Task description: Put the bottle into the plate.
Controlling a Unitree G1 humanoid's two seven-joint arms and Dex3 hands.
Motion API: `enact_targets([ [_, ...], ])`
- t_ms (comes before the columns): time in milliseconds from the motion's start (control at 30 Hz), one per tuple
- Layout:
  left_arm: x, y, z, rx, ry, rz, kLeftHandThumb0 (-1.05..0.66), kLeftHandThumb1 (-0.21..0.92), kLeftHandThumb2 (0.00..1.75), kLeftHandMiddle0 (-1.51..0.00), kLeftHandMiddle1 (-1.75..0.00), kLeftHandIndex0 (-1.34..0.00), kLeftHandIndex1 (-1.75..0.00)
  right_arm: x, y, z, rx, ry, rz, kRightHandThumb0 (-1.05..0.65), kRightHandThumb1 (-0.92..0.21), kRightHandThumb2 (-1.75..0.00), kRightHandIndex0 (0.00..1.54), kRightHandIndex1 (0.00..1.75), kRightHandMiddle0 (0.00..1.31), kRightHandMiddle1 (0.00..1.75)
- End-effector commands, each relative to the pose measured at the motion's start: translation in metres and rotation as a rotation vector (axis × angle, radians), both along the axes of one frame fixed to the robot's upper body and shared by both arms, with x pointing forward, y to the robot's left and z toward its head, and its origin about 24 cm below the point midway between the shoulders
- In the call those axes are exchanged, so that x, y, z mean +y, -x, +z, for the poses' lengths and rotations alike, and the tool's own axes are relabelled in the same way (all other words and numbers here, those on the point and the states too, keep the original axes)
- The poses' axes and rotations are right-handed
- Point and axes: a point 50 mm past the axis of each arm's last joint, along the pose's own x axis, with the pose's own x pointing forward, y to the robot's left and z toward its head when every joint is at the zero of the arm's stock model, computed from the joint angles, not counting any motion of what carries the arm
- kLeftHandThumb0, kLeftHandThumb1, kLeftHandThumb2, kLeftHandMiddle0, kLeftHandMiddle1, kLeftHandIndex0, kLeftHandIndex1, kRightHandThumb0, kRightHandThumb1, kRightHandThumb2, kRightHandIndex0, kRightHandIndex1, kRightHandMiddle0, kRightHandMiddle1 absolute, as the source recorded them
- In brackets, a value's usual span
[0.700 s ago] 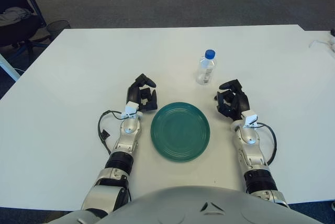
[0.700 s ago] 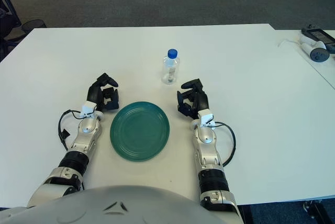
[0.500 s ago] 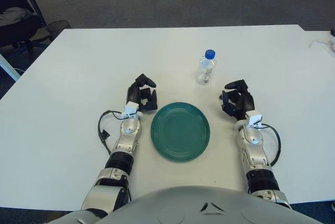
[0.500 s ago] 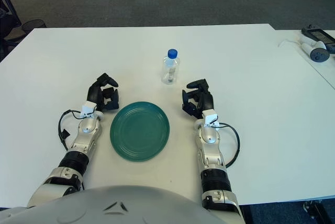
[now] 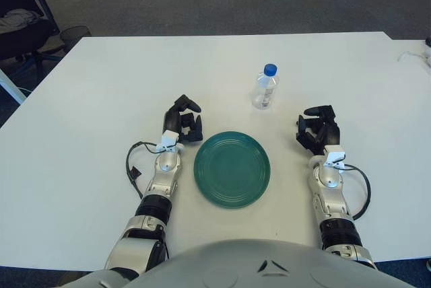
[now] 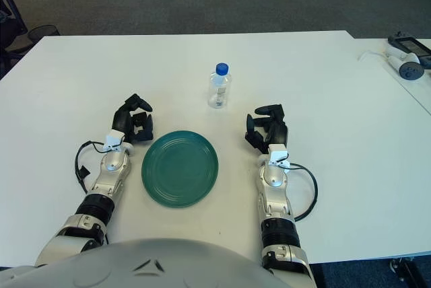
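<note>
Right hand (image 5: 319, 132): right of plate (image 5: 231, 169), fingers loosely curled, holding nothing, short of bottle. Left hand (image 5: 183, 120): just left of plate, fingers curled, empty. Bottle (image 5: 265, 87): upright on table (image 5: 121, 79), blue cap, beyond plate, apart from both hands

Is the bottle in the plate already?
No, the bottle stands upright on the table beyond the plate, apart from it.
</note>
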Motion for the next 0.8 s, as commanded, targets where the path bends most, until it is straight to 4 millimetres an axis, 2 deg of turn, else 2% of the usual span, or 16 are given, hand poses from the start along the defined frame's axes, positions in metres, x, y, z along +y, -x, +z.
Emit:
enact_targets([
  [0,0.0050,0.0121,-0.0195,0.087,-0.015,0.013,-0.52,0.18,1.49,-1.30,-1.75,-0.72,-1.75,-0.0024,0.0220,-0.0311,0.164,-0.018,-0.030,-0.01,-0.68,-0.79,0.36,1.48,0.33,1.75],
  [767,0.0064,0.0117,-0.0199,0.084,-0.011,0.026,-0.52,0.19,1.47,-1.30,-1.75,-0.71,-1.75,-0.0024,0.0220,-0.0311,0.164,-0.018,-0.031,-0.01,-0.68,-0.79,0.36,1.48,0.33,1.75],
])
